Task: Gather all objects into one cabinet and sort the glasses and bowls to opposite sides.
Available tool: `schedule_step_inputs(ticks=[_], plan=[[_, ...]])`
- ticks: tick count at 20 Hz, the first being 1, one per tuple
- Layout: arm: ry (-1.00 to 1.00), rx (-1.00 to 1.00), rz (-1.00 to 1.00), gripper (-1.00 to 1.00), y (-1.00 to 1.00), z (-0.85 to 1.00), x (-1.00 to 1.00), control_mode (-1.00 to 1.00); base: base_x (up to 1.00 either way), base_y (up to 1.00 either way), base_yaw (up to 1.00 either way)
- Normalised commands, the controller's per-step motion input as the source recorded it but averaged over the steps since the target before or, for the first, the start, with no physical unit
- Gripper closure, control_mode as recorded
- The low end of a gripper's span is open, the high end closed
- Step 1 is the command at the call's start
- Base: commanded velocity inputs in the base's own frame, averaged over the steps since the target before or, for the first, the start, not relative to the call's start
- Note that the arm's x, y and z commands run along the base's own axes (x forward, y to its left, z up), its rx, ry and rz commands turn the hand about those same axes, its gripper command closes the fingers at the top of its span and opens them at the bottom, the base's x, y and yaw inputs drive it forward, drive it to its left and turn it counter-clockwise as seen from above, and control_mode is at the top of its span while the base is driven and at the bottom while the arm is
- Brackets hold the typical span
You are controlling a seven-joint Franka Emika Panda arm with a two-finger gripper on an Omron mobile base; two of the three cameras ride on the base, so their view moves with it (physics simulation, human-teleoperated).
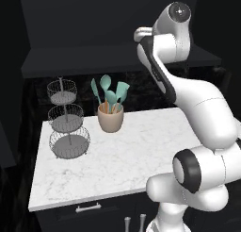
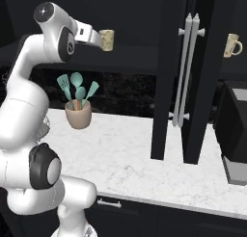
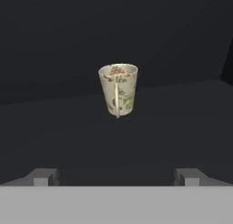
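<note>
— Jaws spread wide, from what I can see: the gripper [image 3: 116,176] has its two tips far apart and nothing between them.

— And the mug [image 3: 118,89]?

— Ahead of the hand, upright on the dark shelf [image 3: 182,123], its loop handle turned toward the hand. Clear of both fingertips [image 3: 42,176], not touching.

— From the right side?

— The arm [image 2: 29,96] reaches up and across, and the mug [image 2: 107,39] sits just past the end of the hand, up in the black cabinet above the counter [image 2: 144,149]. Whether hand and mug touch from that angle I cannot tell; the hand's own camera shows them apart.

— Any other mugs?

— One more, the second mug [image 2: 233,44], high on the far right, beyond the doors [image 2: 195,77] with their long silver handles [image 2: 188,72]. It stands upright, handle to the right.

— What's on the counter?

— A tan pot [image 1: 110,117] of teal utensils [image 1: 109,90] near the back wall, and beside it, to the left, a three-tier wire stand [image 1: 67,120]. Both are well apart from the mugs, down on the white marble. A drawer [image 1: 88,208] shows under the counter's front edge.
</note>
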Motion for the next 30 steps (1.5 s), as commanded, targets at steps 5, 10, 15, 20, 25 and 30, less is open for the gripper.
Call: schedule_step_inputs(ticks=[5,10,15,20,25,30], plan=[[0.00,0.00,0.00,-1.00,0.00,0.01,0.41,-1.00,0.00,0.00,0.00],[0.00,0.00,0.00,-1.00,-0.02,0.00,0.54,-1.00,0.00,0.00,0.00],[0.00,0.00,0.00,-1.00,-0.02,-0.15,0.45,-1.00,0.00,0.00,0.00],[0.00,0.00,0.00,-1.00,-0.06,-0.06,0.48,-1.00,0.00,0.00,0.00],[0.00,0.03,-0.01,-1.00,-0.19,0.00,0.51,-1.00,0.00,0.00,0.00],[0.00,0.01,-0.02,-1.00,-0.19,0.00,0.13,-1.00,0.00,0.00,0.00]])
